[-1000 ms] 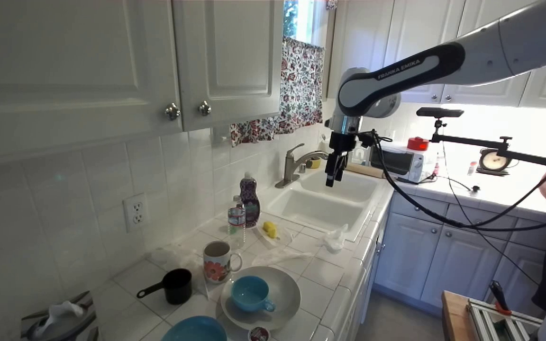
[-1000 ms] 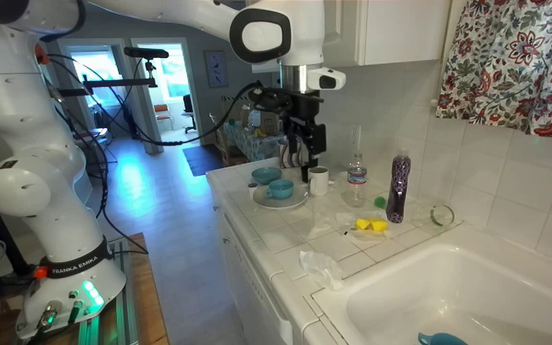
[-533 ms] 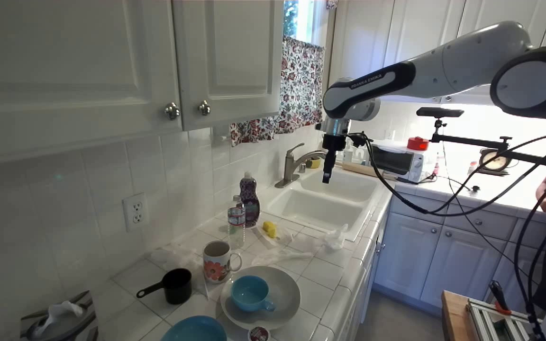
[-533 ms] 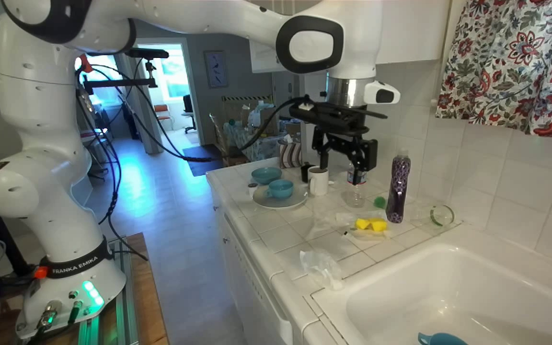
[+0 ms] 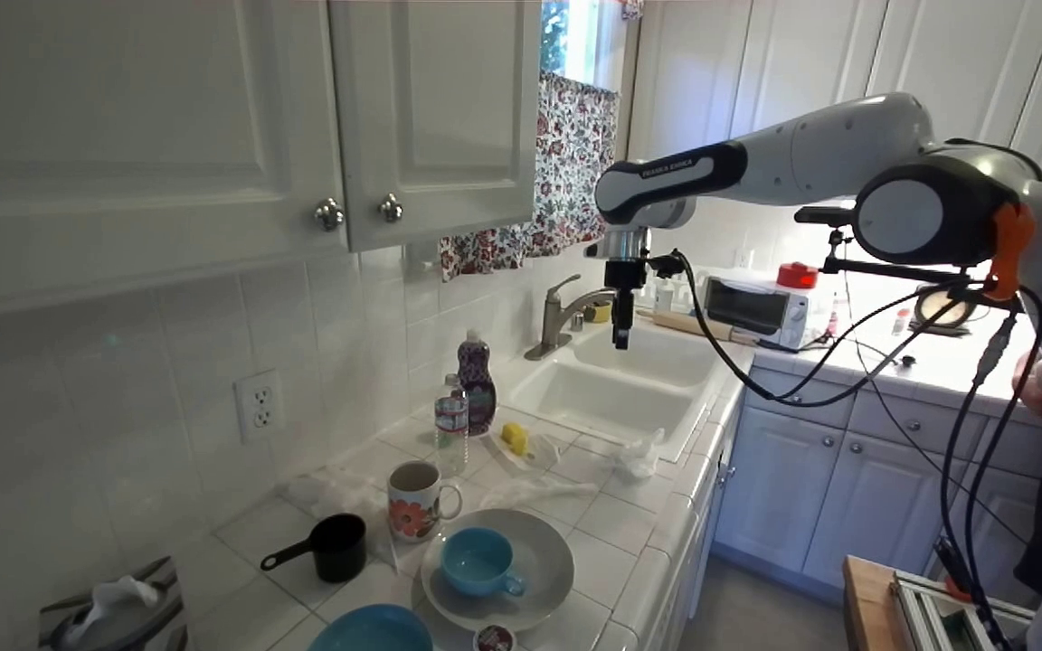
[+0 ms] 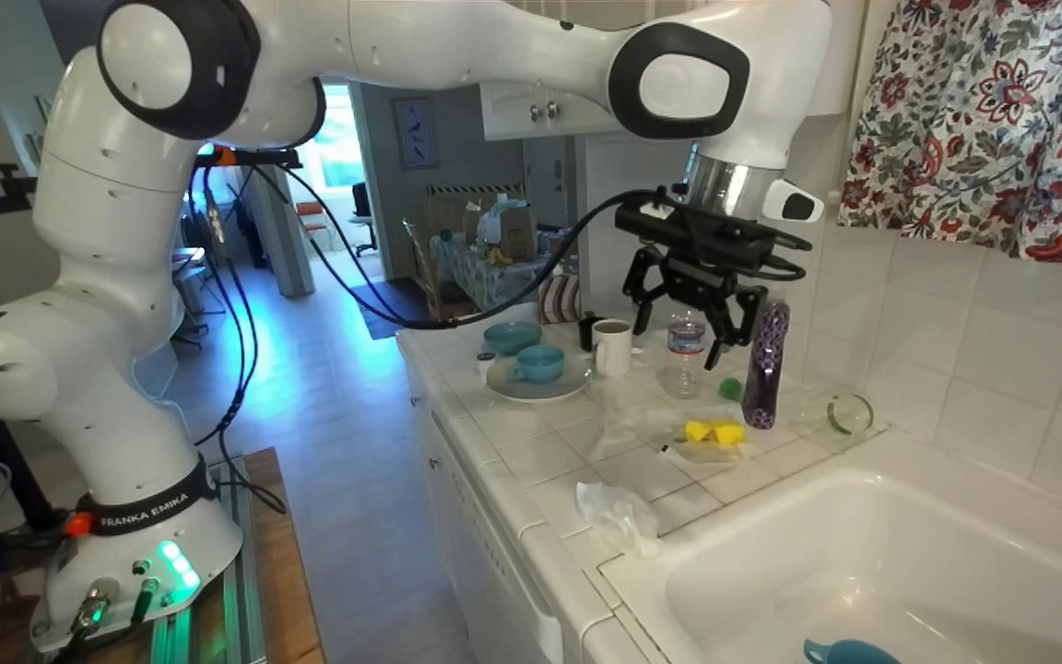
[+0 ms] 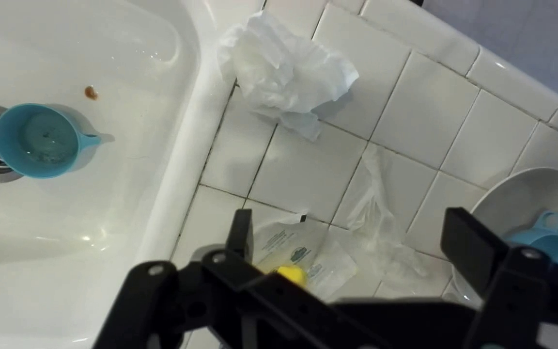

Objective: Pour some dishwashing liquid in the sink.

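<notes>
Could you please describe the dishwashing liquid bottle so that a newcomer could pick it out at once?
Start at the white sink, then go from its faucet along the tiled wall toward the flowered mug. On the counter between them, the dishwashing liquid bottle stands upright beside a clear plastic bottle. Unlike that neighbour, it has a dark purple, patterned body and pale cap.

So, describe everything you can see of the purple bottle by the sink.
The purple bottle is tall, slim and plastic-looking, its dark body mottled with a paler pattern, its cap pale. It stands upright on the tiled counter between the sink and a clear bottle, close to the wall. Nothing grips it: the open gripper hangs apart, hiding part of its shoulder in an exterior view. Whether the wrapper touches its base cannot be told.
</notes>
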`<state>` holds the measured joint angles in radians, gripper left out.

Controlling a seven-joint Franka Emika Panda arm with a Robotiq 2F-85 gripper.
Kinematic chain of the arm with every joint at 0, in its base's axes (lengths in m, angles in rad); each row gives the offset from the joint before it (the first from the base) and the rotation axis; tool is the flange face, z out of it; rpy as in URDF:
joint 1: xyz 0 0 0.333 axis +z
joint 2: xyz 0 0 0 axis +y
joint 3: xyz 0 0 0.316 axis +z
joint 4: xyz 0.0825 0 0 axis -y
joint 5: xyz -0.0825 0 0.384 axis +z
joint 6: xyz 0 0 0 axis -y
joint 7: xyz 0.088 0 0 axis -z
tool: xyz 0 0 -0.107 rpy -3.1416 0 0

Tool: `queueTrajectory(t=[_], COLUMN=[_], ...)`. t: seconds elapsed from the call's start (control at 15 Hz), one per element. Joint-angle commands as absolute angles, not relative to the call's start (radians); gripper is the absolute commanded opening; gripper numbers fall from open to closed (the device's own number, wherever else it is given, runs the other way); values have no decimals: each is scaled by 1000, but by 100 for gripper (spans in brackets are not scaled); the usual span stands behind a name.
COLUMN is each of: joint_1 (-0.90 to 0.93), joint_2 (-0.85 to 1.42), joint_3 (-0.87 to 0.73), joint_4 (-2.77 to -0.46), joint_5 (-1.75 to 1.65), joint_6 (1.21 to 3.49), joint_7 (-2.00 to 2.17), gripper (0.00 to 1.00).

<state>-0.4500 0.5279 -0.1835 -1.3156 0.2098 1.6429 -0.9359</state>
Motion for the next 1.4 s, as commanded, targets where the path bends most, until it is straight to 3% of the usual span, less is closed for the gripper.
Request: queueTrajectory(t=[0.0,0.27,0.8,1.33], joint_1=[-465,-469,-502,-547], joint_2=[534,523,547,591], joint_3=[-166,-159,-139,-74], joint_4=[-1307,-1316,-1382,-1362], joint_5=[202,213,348,415], joint_6=[1640,1661,1994,1981], joint_7=[-931,-957,-1112,-1257], gripper=[100,100,100,100])
